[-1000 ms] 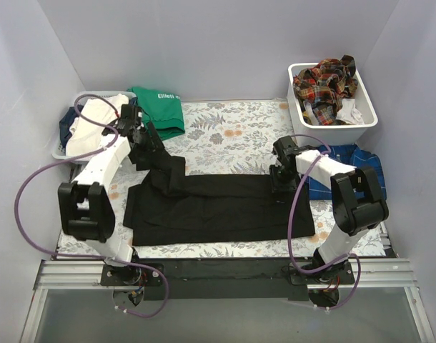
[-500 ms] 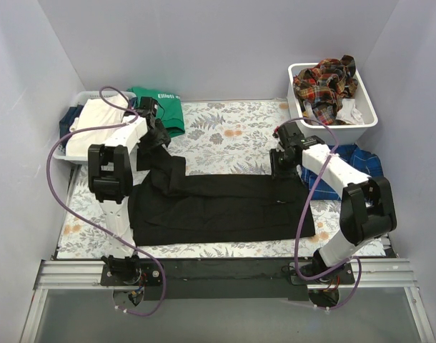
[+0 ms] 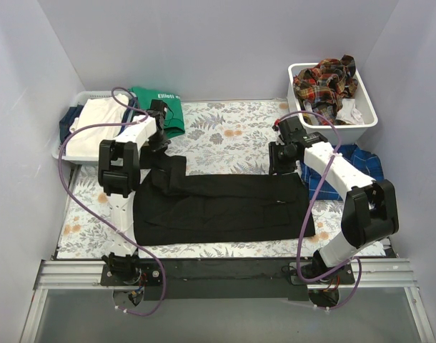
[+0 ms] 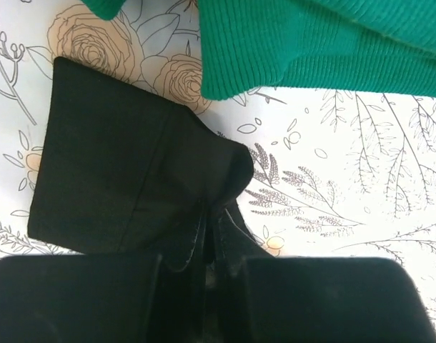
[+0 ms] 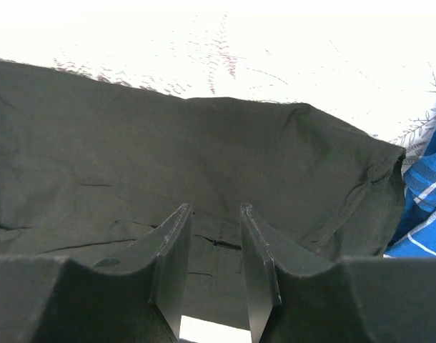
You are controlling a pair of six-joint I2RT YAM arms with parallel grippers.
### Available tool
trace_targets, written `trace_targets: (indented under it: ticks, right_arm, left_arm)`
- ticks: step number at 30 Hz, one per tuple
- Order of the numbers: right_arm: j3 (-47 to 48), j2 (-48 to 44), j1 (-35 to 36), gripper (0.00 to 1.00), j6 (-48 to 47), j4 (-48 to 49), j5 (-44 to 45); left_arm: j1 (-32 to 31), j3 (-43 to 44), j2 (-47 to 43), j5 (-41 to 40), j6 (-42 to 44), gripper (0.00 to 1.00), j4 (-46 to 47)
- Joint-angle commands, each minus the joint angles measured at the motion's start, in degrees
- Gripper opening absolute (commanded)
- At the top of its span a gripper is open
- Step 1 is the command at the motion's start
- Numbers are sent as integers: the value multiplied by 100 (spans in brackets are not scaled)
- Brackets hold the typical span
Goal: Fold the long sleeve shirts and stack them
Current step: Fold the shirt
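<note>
The large black long sleeve shirt (image 3: 218, 207) lies spread across the middle of the floral table cover, with one sleeve (image 4: 125, 157) reaching toward the back left. My left gripper (image 3: 159, 144) (image 4: 211, 227) is shut on a pinch of that sleeve's cloth near the cuff. My right gripper (image 3: 281, 166) (image 5: 214, 209) hangs open just over the shirt's back right part (image 5: 204, 157), with nothing between its fingers. A blue plaid shirt (image 3: 350, 166) (image 5: 429, 207) lies to the right, partly under the right arm. Red-orange plaid shirts (image 3: 324, 82) fill a white bin.
The green top with white lettering (image 3: 164, 107) (image 4: 318, 43) lies just behind the left gripper. A white basket (image 3: 69, 146) holding pale and dark cloth stands at the back left. The white bin (image 3: 368, 118) stands at the back right. Grey walls enclose the table.
The left arm lowered onto the sleeve's end and its jaws closed on the cloth. The right arm shifted back along the shirt's right part and stayed open.
</note>
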Motion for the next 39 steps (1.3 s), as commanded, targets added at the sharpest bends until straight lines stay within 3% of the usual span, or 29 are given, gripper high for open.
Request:
trace_targets:
  ticks: [1,10,18,20,22,25,32,37,39]
  right_arm:
    - [336,-11,32,41,-48,55,-225]
    - [775,525,532,41,-435,152,-621]
    - [1338,1158,911,40,-136,407,-1289]
    - [1514,1246,937,40,-40,407,-1342]
    - [1576,1229,937,40,48,416,-1342]
    - [1681,1220,937,40,93,416,-1342]
    - [1927,1299,797,40,584,275,-982]
    - [2181,1483,779,41,489,284,-1515]
    - [2279,1589,814,46,200,249,-1894]
  left_arm:
    - [14,107,-725,19,76,0,-50]
    - [14,-103,-2762,1170,611,0,478]
    - [14,-1577,-4522,2470,1156,0,1312]
    - [5,-1913,-5003,3016,1306,1,1636]
    - [5,-2301,-5269,3680,1429,9,1822]
    - [5,-2582,-5595,4726,1623,15,1849]
    - [-161,-3364,-6210,6284,1412,15,1832]
    - [-496,-3988,-6719,6086,1429,12,1446]
    - [-505,-4287,-6861,5288,1404,20,1270]
